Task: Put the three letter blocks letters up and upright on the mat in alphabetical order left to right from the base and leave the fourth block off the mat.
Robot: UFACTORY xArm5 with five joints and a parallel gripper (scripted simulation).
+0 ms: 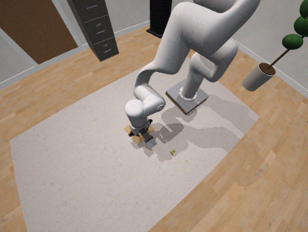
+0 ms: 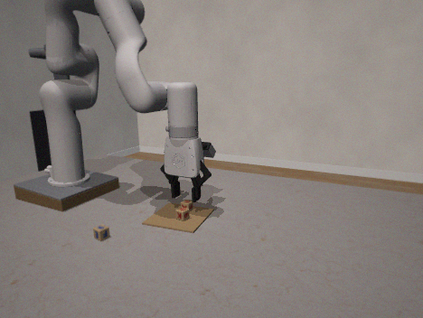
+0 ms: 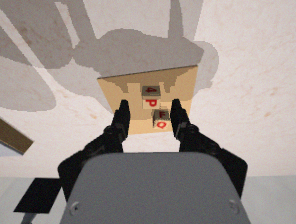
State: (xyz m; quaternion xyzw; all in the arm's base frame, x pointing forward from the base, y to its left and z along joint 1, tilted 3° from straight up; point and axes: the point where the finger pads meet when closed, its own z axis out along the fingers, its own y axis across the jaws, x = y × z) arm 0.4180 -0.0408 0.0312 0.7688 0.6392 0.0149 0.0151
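The tan mat (image 1: 136, 140) (image 2: 158, 219) (image 3: 117, 92) bears two blocks near its middle. One block (image 2: 186, 205) (image 3: 151, 103) shows a red P on top, the other (image 2: 183, 214) (image 3: 161, 124) a red Q. They stand close together, slightly staggered; the P block is farther back in the exterior view. Off the mat, one block (image 1: 174, 151) shows a green mark on top, its letter too small to read. Another block (image 2: 101, 232) with blue marks lies off the mat in the exterior view. My gripper (image 2: 185, 199) (image 3: 150, 107) is open, fingertips a little above the blocks, P block between them in the wrist view.
The robot's base plate (image 1: 176, 102) (image 2: 41, 192) stands on the pale rug (image 1: 82, 171). The arm covers part of the mat in the top view. Grey drawers (image 1: 99, 33) and a potted plant (image 1: 258, 77) stand far off by the walls.
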